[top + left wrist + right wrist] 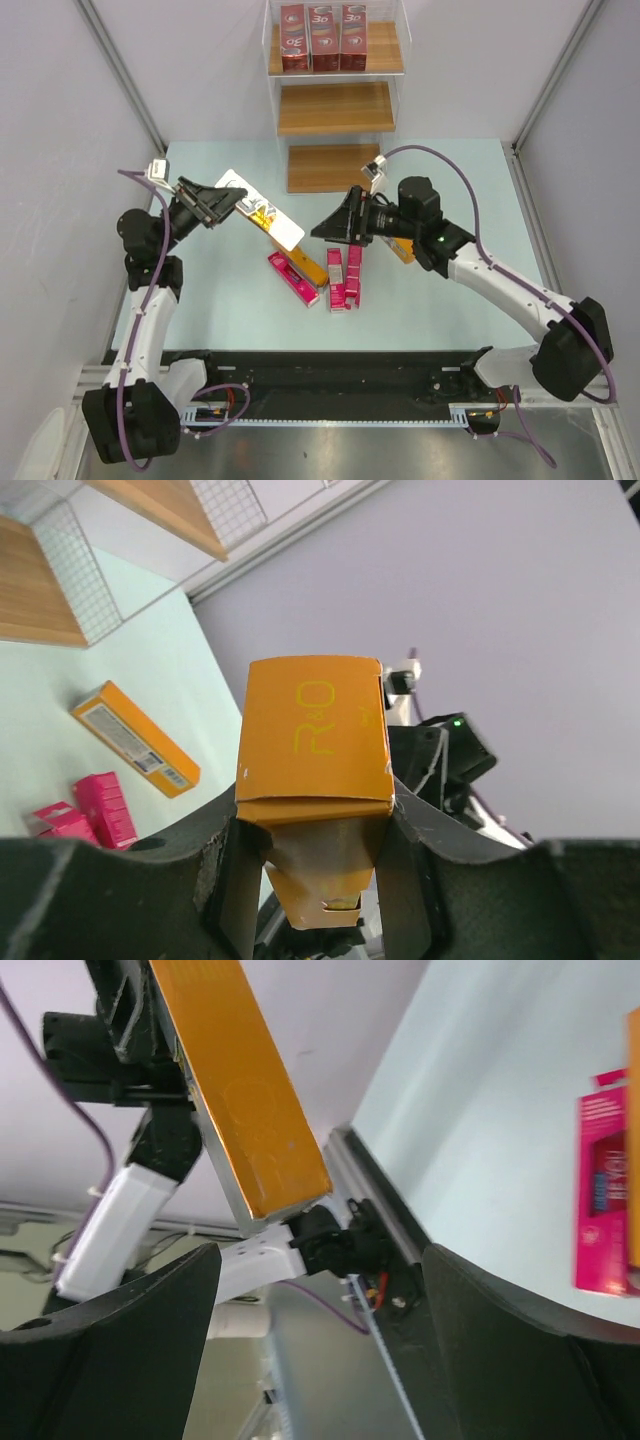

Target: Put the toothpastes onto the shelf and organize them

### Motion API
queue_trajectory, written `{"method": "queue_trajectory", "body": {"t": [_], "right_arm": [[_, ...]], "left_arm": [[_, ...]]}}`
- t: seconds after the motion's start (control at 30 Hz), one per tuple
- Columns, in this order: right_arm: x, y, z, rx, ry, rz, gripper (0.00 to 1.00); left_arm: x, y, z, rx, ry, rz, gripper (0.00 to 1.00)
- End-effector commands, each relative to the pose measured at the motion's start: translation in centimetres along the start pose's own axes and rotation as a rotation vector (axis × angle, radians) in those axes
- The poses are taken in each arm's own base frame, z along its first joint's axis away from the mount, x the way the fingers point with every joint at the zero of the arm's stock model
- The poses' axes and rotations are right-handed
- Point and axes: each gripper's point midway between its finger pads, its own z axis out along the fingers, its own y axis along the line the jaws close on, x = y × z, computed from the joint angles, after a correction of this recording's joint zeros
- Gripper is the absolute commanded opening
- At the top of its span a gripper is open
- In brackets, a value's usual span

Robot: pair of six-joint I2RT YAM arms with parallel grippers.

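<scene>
Gripping one end of an orange-yellow toothpaste carton [265, 212], the left pincer [232, 202] hangs in front of the shelf [335, 108] and off to its left. Its jaws are closed partway, pressed against the box's top and underside. The carton is held clear of the counter [220, 300] with its white printed face turned up, and its free end reaches toward the space in front of the shelf's lowest board. In the left wrist view the fingers [225, 880] flank the box [315, 740], whose orange face shows pale lettering.

The right pincer [325, 228] sits in front of the shelf's lowest board, jaws spread wide with nothing between them. Its tips are near the held carton's free end; whether they touch it cannot be told. From the right wrist view that carton [240, 1090] slants across open air beyond the spread fingers [130, 1350].

Three dark red cartons [324, 37] stand upright side by side on the shelf's top board.

Further in front of the shelf, on the counter, a pink carton [293, 278] and an orange carton [300, 262] lie side by side on a diagonal. Two more pink cartons [345, 277] lie parallel just to their right. A last orange box [402, 250] is mostly hidden under the right arm.
</scene>
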Motion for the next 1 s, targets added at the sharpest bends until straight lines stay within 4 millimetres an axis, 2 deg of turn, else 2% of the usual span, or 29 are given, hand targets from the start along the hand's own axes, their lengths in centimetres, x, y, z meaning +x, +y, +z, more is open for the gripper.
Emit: {"method": "queue_trajectory", "body": {"t": [0.0, 0.07, 0.3, 0.37, 0.43, 0.5, 0.63, 0.8, 0.87, 0.9, 0.93, 0.97], "right_arm": [[0.7, 5.9, 1.1, -0.266, 0.029, 0.006, 0.87], [1.7, 6.3, 2.0, -0.293, 0.054, 0.022, 0.86], [2.3, 7.2, 3.8, -0.358, 0.06, 0.063, 0.79], [2.3, 7.1, 4.0, -0.358, 0.06, 0.075, 0.61], [2.3, 7.2, 4.1, -0.362, 0.06, 0.075, 0.55], [2.4, 7.2, 4.0, -0.359, 0.061, 0.073, 0.5], [2.2, 6.8, 3.9, -0.326, 0.044, 0.057, 0.47], [2.2, 6.7, 3.9, -0.318, 0.032, 0.038, 0.33], [2.1, 6.8, 3.9, -0.323, 0.027, 0.028, 0.28], [2.0, 6.7, 3.8, -0.321, 0.024, 0.026, 0.24], [2.0, 6.9, 3.8, -0.324, 0.022, 0.022, 0.22], [1.8, 6.9, 3.7, -0.321, 0.018, 0.018, 0.21]], "left_arm": [[-0.4, -3.1, -0.2, 0.097, 0.014, 0.001, 0.31], [-0.4, -3.0, -0.2, 0.095, 0.015, -0.004, 0.31], [-0.2, -3.2, -0.4, 0.093, 0.02, -0.003, 0.3], [-0.1, -3.1, -0.4, 0.087, 0.023, -0.002, 0.3], [0.0, -3.1, -0.5, 0.086, 0.024, 0.003, 0.3], [0.0, -2.9, -0.4, 0.078, 0.026, 0.0, 0.3], [0.1, -2.9, -0.5, 0.08, 0.032, 0.003, 0.3], [0.4, -2.7, -0.5, 0.077, 0.045, -0.001, 0.32], [0.5, -2.6, -0.6, 0.077, 0.051, 0.003, 0.41], [0.5, -2.5, -0.6, 0.075, 0.05, 0.003, 0.49], [0.7, -2.4, -0.6, 0.068, 0.056, 0.003, 0.79], [0.6, -2.2, -0.6, 0.061, 0.058, 0.003, 0.93]]}}
